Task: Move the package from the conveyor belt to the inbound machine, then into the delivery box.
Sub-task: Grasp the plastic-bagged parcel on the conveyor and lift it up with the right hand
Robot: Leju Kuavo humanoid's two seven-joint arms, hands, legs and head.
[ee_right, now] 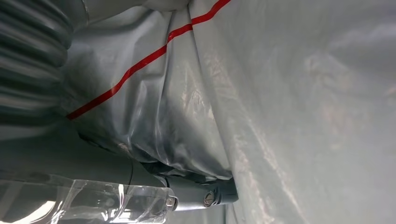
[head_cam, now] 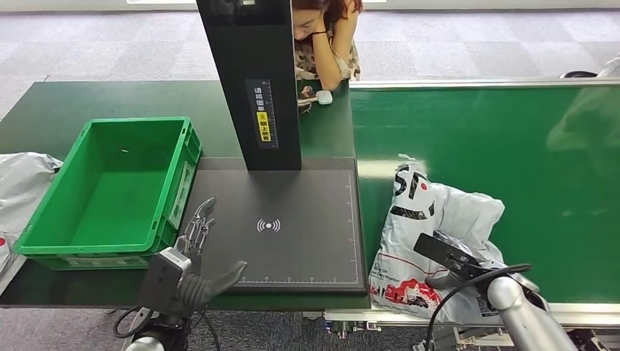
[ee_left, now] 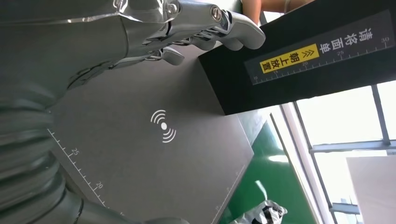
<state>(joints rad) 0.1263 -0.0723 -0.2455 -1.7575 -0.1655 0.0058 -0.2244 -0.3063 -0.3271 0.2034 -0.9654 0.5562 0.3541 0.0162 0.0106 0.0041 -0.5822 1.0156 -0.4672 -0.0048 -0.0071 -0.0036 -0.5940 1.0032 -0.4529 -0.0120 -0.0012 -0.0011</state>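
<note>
The package (head_cam: 431,219), a white-grey plastic bag with black and red print, stands crumpled at the near edge of the green conveyor belt (head_cam: 512,146), just right of the inbound machine's black scan plate (head_cam: 307,248). My right hand (head_cam: 452,262) is dug into its near side and grips the plastic; in the right wrist view the film (ee_right: 280,116) bunches over my fingers (ee_right: 201,196), hiding their tips. My left hand (head_cam: 191,252) hovers open over the plate's near left corner, fingers spread (ee_left: 219,23). The green delivery box (head_cam: 110,190) stands empty left of the plate.
The machine's black column (head_cam: 252,80) rises from the plate's far edge. A person (head_cam: 325,36) leans on the table behind it, beside a small white object (head_cam: 323,96). Grey bags (head_cam: 22,183) lie left of the box. The belt's metal frame (head_cam: 380,316) runs along the near side.
</note>
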